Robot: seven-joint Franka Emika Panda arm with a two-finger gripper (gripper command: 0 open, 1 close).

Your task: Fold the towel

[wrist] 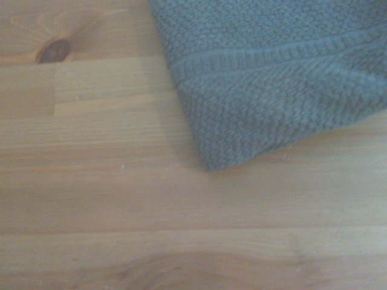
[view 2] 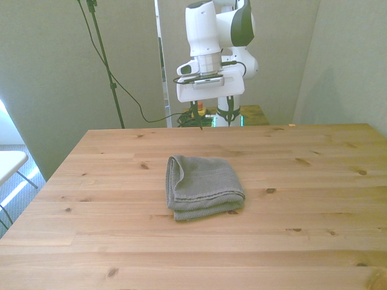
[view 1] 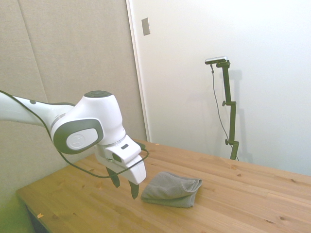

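The grey towel (view 1: 172,188) lies folded in layers on the wooden table (view 1: 243,204), near its middle. In the front view the towel (view 2: 202,186) has its rounded fold toward the front view's left. My gripper (view 1: 125,187) hangs a little above the table beside the towel's end nearest the robot, apart from it, open and empty. The front view shows the gripper (view 2: 211,116) behind the towel with both dark fingers spread. One corner of the towel (wrist: 272,72) fills part of the wrist view, lying flat on the wood.
Bare wood surrounds the towel on all sides of the table (view 2: 121,241). A white piece of furniture (view 2: 9,163) stands off the table at the front view's left. Walls stand close behind the table.
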